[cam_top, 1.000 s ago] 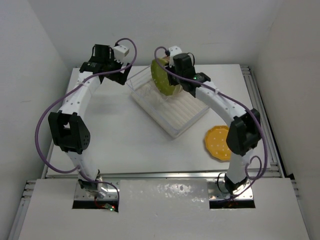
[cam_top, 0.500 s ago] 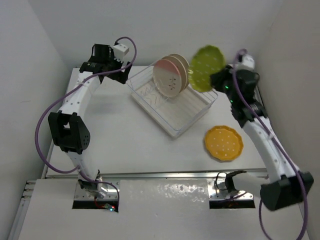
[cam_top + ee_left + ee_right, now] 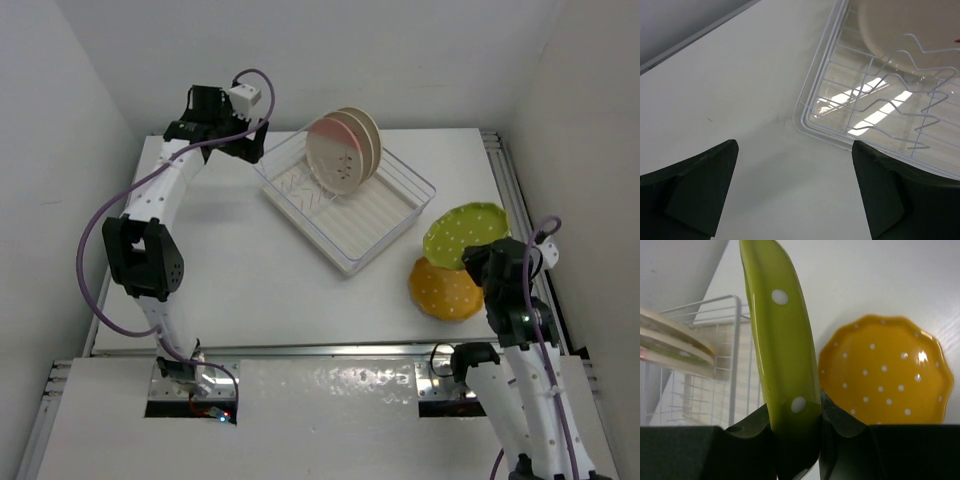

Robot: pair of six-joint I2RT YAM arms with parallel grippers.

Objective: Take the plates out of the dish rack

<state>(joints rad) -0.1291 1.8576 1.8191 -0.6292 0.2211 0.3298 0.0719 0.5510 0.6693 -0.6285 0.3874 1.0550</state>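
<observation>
Orange plate [image 3: 445, 292] lay unloaded; right gripper [image 3: 795, 415] clasped green plate [image 3: 465, 230]; seemingly three plates [image 3: 345, 150] stood racked; left gripper [image 3: 795, 190] gaped empty.

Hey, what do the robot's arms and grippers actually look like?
The left arm and right arm are built from white tubular links joined by bulky black joints. Each carries a looping purple cable. A small white box sits at the left wrist. The left gripper and right gripper each have two blunt, matte black fingers.
</observation>
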